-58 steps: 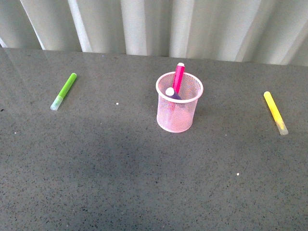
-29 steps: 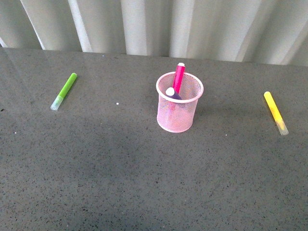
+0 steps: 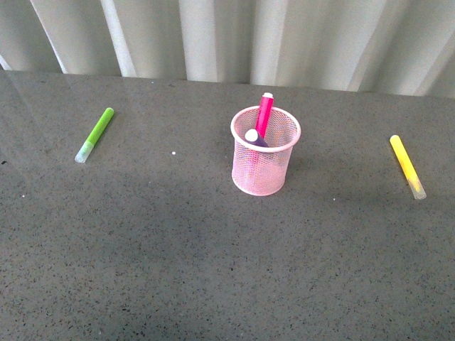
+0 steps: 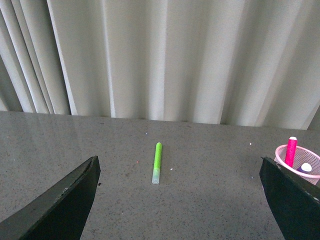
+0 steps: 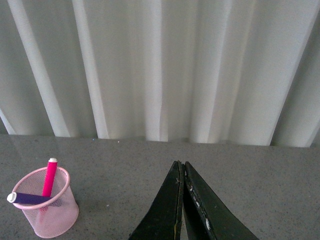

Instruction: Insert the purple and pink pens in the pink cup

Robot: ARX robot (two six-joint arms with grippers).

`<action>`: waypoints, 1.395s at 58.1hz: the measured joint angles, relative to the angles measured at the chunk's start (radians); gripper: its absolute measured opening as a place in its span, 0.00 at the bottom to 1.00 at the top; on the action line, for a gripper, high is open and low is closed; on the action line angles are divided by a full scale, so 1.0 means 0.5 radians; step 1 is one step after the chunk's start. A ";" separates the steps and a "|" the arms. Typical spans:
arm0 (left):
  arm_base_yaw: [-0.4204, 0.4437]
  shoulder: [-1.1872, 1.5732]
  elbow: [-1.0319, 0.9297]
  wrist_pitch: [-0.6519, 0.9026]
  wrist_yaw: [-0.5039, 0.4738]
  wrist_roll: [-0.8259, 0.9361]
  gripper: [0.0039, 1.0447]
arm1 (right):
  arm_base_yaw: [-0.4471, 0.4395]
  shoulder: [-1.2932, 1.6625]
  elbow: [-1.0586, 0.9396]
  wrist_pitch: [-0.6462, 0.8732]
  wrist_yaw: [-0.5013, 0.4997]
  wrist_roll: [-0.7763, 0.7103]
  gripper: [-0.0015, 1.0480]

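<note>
The pink cup (image 3: 264, 153) stands upright mid-table. Inside it the pink pen (image 3: 264, 115) leans upright, sticking out above the rim, and the purple pen (image 3: 254, 138) rests slanted with its pale cap at the rim. Neither arm shows in the front view. In the left wrist view my left gripper (image 4: 185, 200) is open and empty, with the cup (image 4: 301, 161) far off beside one finger. Seen from the right wrist, my right gripper (image 5: 182, 167) is shut on nothing, well apart from the cup (image 5: 47, 206), where the purple pen (image 5: 31, 199) lies across the rim beside the pink pen (image 5: 49, 177).
A lime-green marker (image 3: 94, 134) lies on the grey speckled table (image 3: 178, 249) at the left, also between the left fingers' spread (image 4: 157, 162). A yellow marker (image 3: 407, 166) lies at the right. A pale pleated curtain (image 3: 234, 39) hangs behind the table's far edge.
</note>
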 joint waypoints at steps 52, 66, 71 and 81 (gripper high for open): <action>0.000 0.000 0.000 0.000 0.000 0.000 0.94 | 0.000 -0.731 -0.124 -0.538 0.009 0.001 0.03; 0.000 0.000 0.000 0.000 0.000 0.000 0.94 | 0.000 -0.843 -0.124 -0.650 0.010 0.001 0.03; 0.000 0.000 0.000 0.000 0.000 0.000 0.94 | 0.001 -1.042 -0.124 -0.915 0.010 0.001 0.03; 0.000 -0.002 0.000 0.000 0.001 0.000 0.94 | 0.001 -1.182 -0.124 -1.000 0.011 0.002 0.03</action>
